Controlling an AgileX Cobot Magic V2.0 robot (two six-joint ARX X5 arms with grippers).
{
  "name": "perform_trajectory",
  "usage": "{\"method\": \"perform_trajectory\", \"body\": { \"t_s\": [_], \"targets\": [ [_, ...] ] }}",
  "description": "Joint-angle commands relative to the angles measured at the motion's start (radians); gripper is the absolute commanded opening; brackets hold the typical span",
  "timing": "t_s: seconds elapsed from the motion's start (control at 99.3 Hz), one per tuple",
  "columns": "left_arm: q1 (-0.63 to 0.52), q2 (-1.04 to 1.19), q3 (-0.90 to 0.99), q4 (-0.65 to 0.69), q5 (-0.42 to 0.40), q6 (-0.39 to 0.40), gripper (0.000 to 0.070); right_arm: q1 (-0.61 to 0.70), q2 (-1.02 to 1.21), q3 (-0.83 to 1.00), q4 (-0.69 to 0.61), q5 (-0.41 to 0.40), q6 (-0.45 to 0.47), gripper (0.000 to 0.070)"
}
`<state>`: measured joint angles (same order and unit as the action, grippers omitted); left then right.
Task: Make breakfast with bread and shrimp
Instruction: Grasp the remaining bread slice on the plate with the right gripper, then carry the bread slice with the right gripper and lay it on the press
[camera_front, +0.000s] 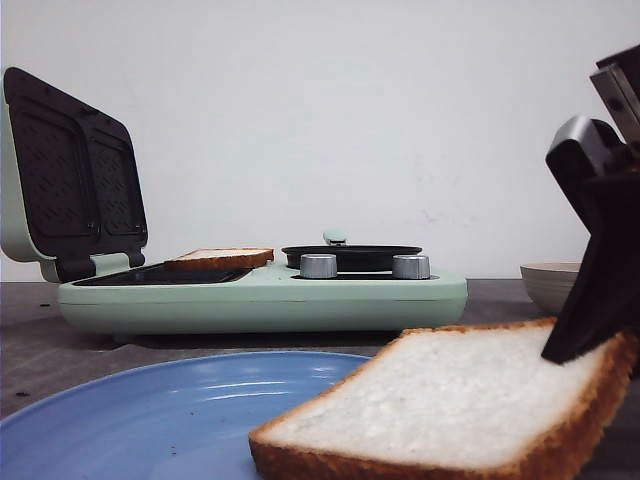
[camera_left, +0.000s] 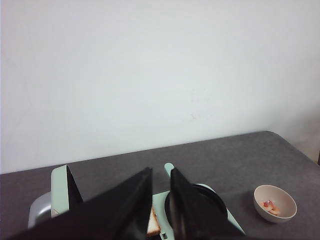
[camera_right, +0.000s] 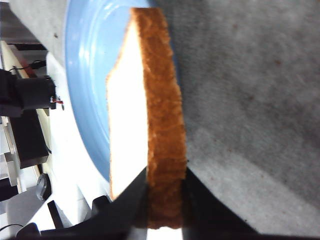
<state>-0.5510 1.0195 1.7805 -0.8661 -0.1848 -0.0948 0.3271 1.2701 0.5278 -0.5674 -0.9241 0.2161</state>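
Observation:
One bread slice (camera_front: 450, 400) is gripped at its crust edge by my right gripper (camera_front: 590, 330) and hangs tilted, low over the rim of a blue plate (camera_front: 180, 410). In the right wrist view the fingers (camera_right: 135, 195) pinch the brown crust (camera_right: 162, 115), with my right gripper (camera_right: 166, 175) shut on it. A second bread slice (camera_front: 218, 258) lies on the left grill plate of the mint-green sandwich maker (camera_front: 260, 295). My left gripper (camera_left: 161, 187) is high above the maker, jaws almost together and empty. Shrimp (camera_left: 270, 206) lie in a small bowl (camera_left: 287, 200).
The maker's lid (camera_front: 70, 180) stands open at the left. A black round pan (camera_front: 350, 255) sits on its right side behind two metal knobs (camera_front: 318, 265). The beige bowl (camera_front: 552, 280) stands on the dark table to the right of the maker.

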Motion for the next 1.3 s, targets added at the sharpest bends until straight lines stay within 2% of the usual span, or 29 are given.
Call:
{"method": "perform_trajectory", "body": {
  "t_s": [0.0,0.181,0.342,0.423,0.523,0.634,0.735,0.896,1.288],
  "targets": [
    [-0.008,0.006,0.013,0.006,-0.002,0.005,0.0010,0.006,-0.005,0.031,-0.005,0.001,-0.020,0.0000],
    [-0.008,0.006,0.013,0.007,-0.002,0.004,0.0010,0.006,-0.069,0.149,-0.041,0.000,-0.010,0.0000],
    [-0.008,0.007,0.013,0.019,-0.001,0.002,0.0010,0.011,-0.095,0.309,0.026,-0.003,0.088,0.0000],
    [-0.008,0.007,0.013,0.021,-0.001,0.001,0.0010,0.032,-0.092,0.369,0.159,0.000,0.187,0.0000],
    [-0.008,0.007,0.013,0.021,-0.001,0.001,0.0010,0.071,-0.072,0.404,0.422,0.028,0.382,0.0000],
    [-0.008,0.006,0.014,0.021,-0.001,0.001,0.0010,0.124,-0.026,0.411,0.707,0.156,0.598,0.0000],
    [-0.008,0.006,0.014,0.021,-0.001,0.001,0.0010,0.171,0.038,0.419,0.848,0.291,0.705,0.0000],
    [-0.008,0.007,0.013,0.021,-0.001,0.000,0.0010,0.240,0.178,0.464,0.902,0.401,0.753,0.0000],
    [-0.026,0.005,0.013,0.014,-0.001,0.003,0.0010,0.406,0.483,0.630,0.930,0.549,0.835,0.0000]
  ]
}}
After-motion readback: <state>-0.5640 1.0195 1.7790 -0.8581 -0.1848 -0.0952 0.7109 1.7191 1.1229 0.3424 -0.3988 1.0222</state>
